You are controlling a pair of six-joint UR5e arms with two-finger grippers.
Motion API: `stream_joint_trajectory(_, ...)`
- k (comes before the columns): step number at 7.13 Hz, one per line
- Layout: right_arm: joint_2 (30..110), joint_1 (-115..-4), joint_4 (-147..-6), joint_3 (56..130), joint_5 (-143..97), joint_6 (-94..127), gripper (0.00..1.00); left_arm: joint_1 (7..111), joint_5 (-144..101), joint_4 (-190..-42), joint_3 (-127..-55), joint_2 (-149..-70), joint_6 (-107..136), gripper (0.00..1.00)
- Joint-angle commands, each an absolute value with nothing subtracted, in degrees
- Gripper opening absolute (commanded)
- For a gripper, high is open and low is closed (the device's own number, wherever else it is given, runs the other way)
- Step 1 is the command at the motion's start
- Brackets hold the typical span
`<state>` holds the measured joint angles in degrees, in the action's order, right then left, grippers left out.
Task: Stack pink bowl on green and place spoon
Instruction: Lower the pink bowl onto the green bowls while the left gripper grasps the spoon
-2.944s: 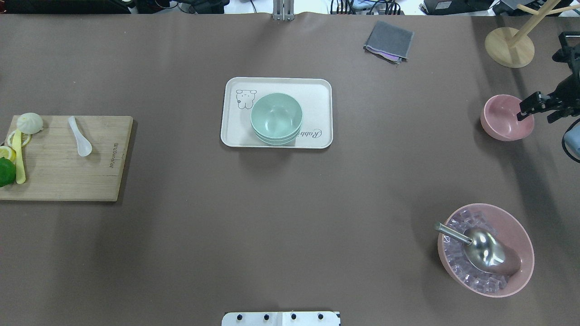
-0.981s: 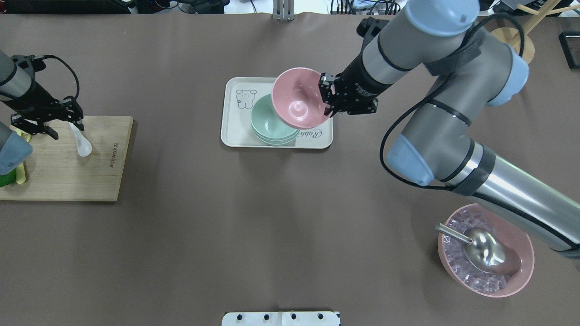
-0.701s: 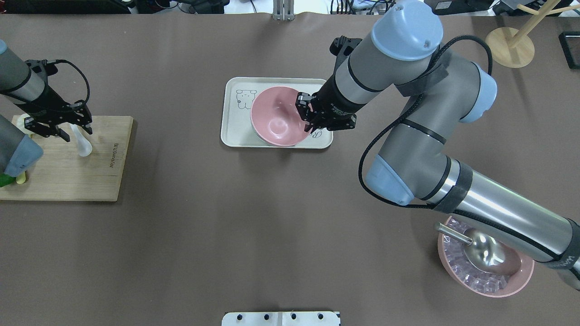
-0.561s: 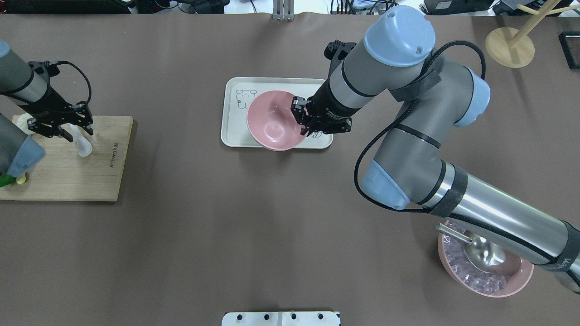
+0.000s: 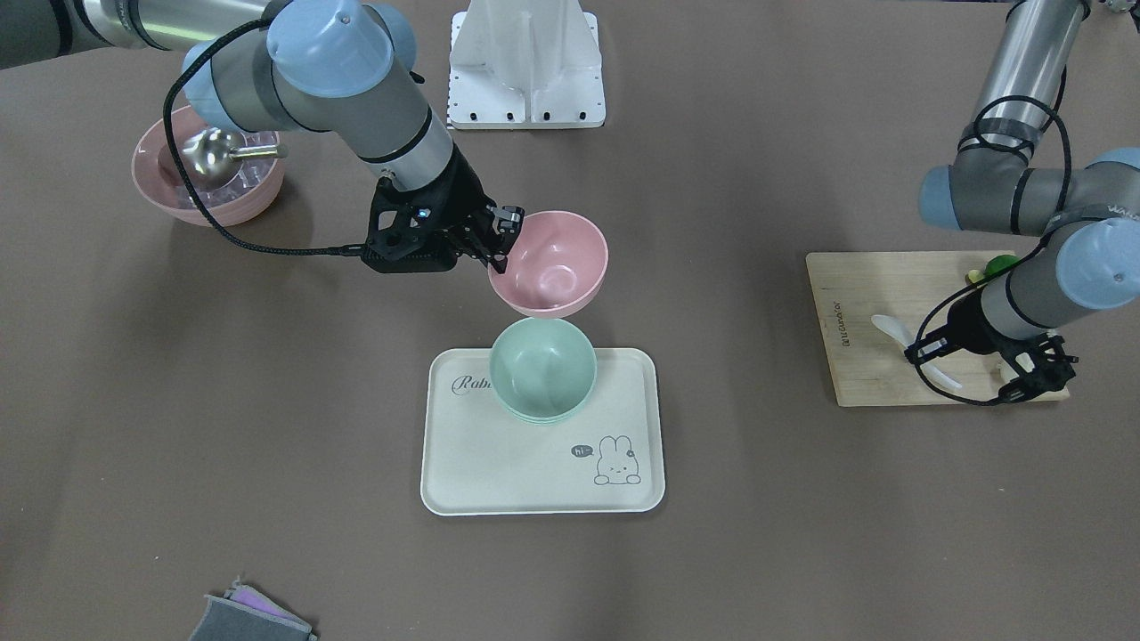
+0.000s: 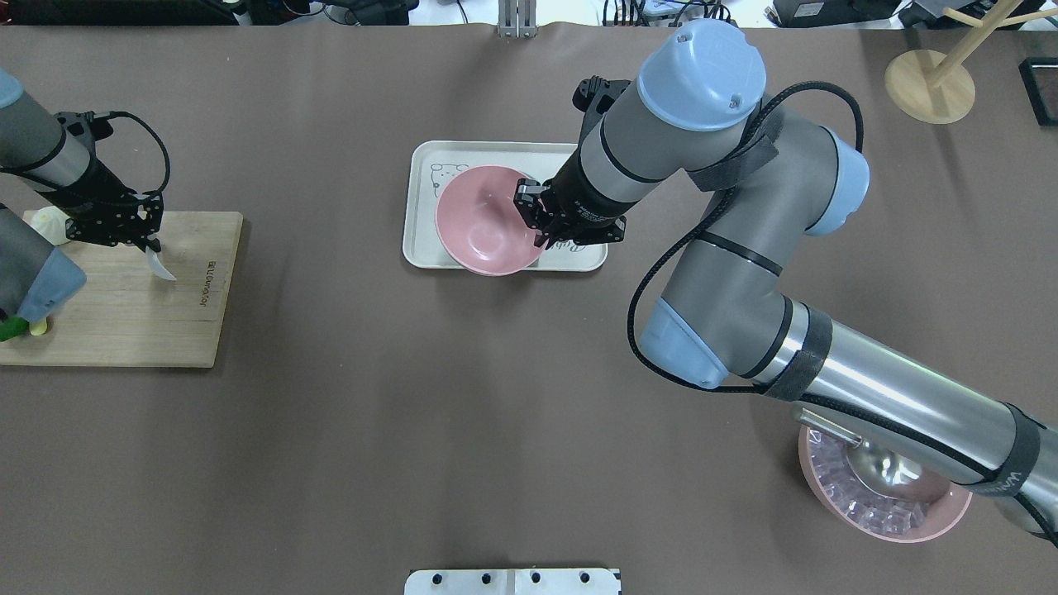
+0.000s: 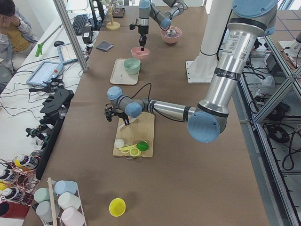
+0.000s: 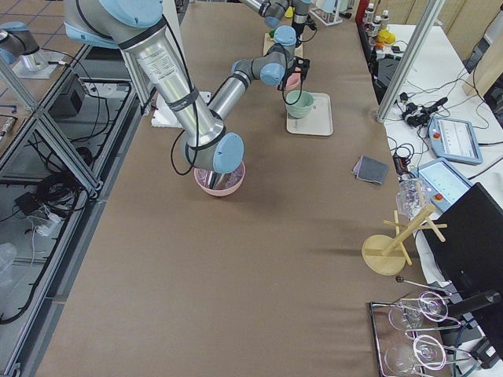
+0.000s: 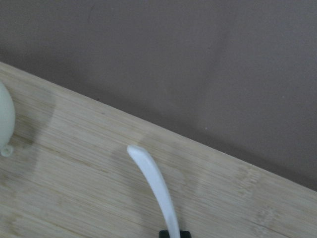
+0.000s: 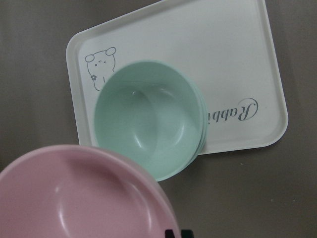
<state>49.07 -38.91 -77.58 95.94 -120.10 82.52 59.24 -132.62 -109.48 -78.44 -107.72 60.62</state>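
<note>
1. Exterior front-facing view: pink bowl [image 5: 552, 263] hangs in the air over the tray's [image 5: 534, 485] robot-side edge. The right gripper [image 5: 499, 242] pinches its rim. It is clear of the green bowls [image 5: 542, 367] nested on the tray.
2. Change, overhead: the pink bowl has slid a little toward the tray's rabbit end since 0.6 s ago and now hides the green stack from above. The right wrist view shows the top green bowl open and apart from the pink one. My read: not stacked yet, and it still needs centring and lowering before release.
3. Change, overhead: the white spoon [image 6: 162, 266] lay flat with its scoop showing; now only a thin edge-on sliver shows. The left gripper [image 6: 136, 240] looks pressed onto its handle. Likely just picked off the bamboo cutting board [image 6: 124, 322], well apart from the tray on the robot's left.
4. Writing: the tray has script "Rabbi…", partly cut off by the bowls, and a cartoon rabbit with a "hi" bubble. The board's edge print is too small to read.
</note>
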Motion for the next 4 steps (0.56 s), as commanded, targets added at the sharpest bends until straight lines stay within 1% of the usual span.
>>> stream_joint_trajectory(1,49.1,-38.8,-77.7,94.4,-118.3,82.3,0.0,59.2,-133.0,-105.2,-82.3,-110.5,61.3,0.0)
stream_joint_trajectory(3,48.7,-38.8,-77.5,92.4,-115.8,81.9,0.0,59.2,-132.9,-92.7,-85.6,-118.5,63.4,0.0)
stream_joint_trajectory(4,48.0,-39.1,-77.3,90.8,-115.6,81.8,0.0,58.9,-133.2,-92.6,-86.4,-119.2,65.6,0.0)
